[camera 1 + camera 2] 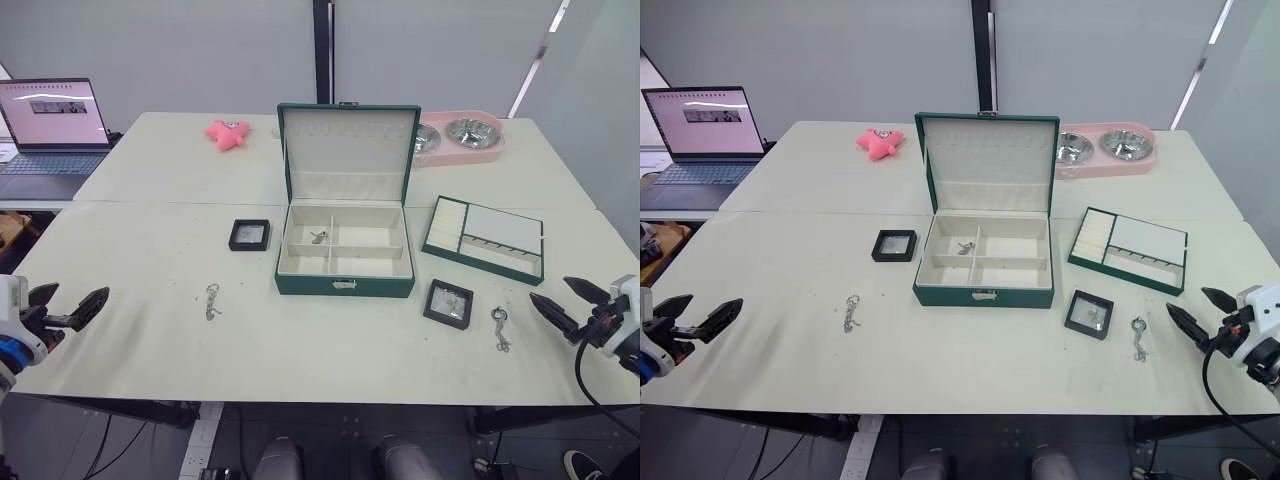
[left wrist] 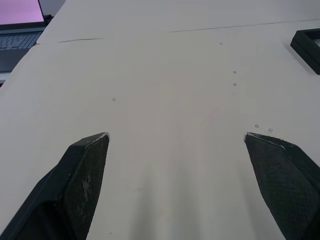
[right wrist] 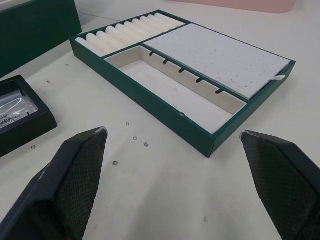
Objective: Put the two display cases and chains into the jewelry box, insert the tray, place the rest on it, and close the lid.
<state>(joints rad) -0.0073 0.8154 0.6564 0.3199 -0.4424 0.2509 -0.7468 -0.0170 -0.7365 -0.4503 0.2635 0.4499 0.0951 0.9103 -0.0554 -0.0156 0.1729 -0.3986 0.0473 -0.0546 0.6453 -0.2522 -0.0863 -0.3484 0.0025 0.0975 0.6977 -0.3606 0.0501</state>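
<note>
The dark green jewelry box (image 1: 344, 285) stands at the table's middle, its lid (image 1: 347, 150) upright and a small metal piece (image 1: 318, 237) in a rear compartment. The tray (image 1: 478, 262) lies to its right. One display case (image 1: 249, 234) lies left of the box, the other (image 1: 448, 302) at its front right. A chain (image 1: 212, 300) lies front left, and a second chain (image 1: 500, 327) lies beside the right case. At the table's left edge my left gripper (image 1: 75, 297) hangs open and empty. My right gripper (image 1: 550, 289) is open at the right edge, facing the tray (image 3: 150, 102).
A laptop (image 1: 52, 125) sits on a side desk at far left. A pink star toy (image 1: 228, 133) and a pink double pet bowl (image 1: 458, 137) rest on the far table behind the box. A seam runs between the two tables.
</note>
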